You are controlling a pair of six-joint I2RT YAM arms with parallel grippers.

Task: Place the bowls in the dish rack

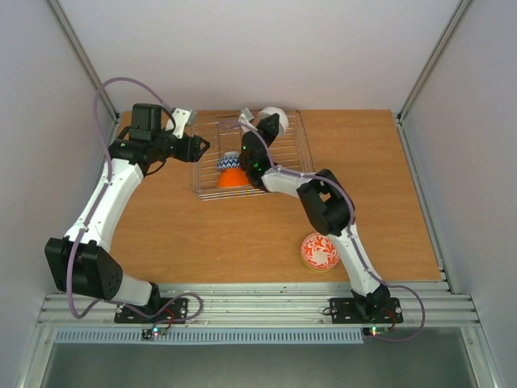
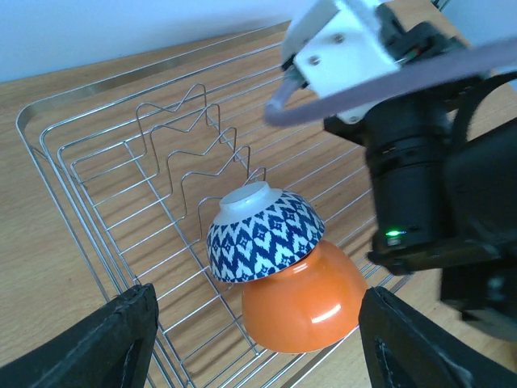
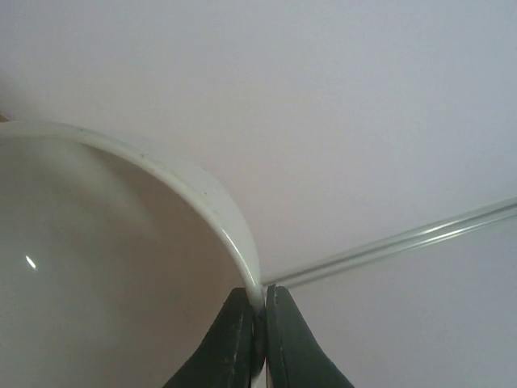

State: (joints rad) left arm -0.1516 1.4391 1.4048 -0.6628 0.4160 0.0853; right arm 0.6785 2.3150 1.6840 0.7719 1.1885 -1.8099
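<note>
The right gripper is pinching the rim of the plain white bowl. Its two dark fingers are pressing together with only the thin edge of the bowl between them. One finger is sitting inside the bowl and the other outside. The bowl is spreading out to the left of the fingers in the wrist view, showing its glossy inside to the camera. In the overhead view this bowl is hanging at the tip of the right arm, over the far end of the dish rack. Whether it is touching the wires there I cannot tell.

The left gripper is standing with its jaws spread wide and gripping nothing. It is hovering at the left side of the rack and pointing across it. Just ahead of it, between the lines of its two fingers, the blue-and-white zigzag bowl is lying upside down. That bowl is leaning on the orange bowl, which is also lying inverted on the rack wires. Neither is touching the left fingers.

The white bowl with the red pattern is sitting on the table, well behind both grippers and right beside the right arm's lower link.
</note>
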